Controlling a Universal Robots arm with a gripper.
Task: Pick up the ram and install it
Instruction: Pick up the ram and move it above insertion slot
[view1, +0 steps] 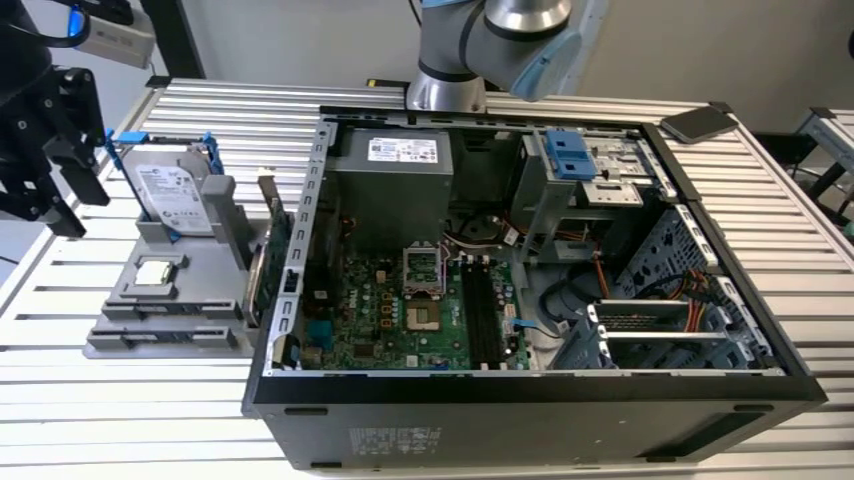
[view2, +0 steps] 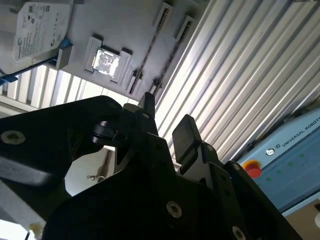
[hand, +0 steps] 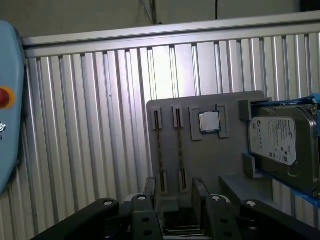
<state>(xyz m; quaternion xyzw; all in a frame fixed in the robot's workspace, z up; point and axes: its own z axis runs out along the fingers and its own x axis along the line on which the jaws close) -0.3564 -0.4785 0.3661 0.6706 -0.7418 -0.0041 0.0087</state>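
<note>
The ram (hand: 180, 150) is parked on edge in a slot of the grey holder (hand: 230, 150), with what looks like a second stick just beside it in the neighbouring slot (can't tell the two apart from here). I'd call this the approach part of the pick-up: nothing grabbed, nothing installed. The gripper (hand: 175, 194) hangs above the holder, clear of it, its fingers (hand: 200, 189) spread with nothing between them. Given how thin that stick is, I reckon the grab wants the fingers lined up either side of its flat faces and going straight down, without clipping the neighbour.

Round about, biggest first. The slatted table (view1: 787, 230) carries everything. The open computer case (view1: 534, 385) sits just beside the holder, and the black memory slots (view1: 481, 315) on its motherboard look empty. A hard drive (hand: 280, 140) stands in a cradle at one end of the holder. A green card (view1: 276, 250) stands between the holder and the case. The little silver processor (hand: 210, 121) lies in its pocket on the holder, between the ram slots and the drive. Nothing lies on top of the ram. The neighbour stick and the tall drive are the only things near enough to bump.
</note>
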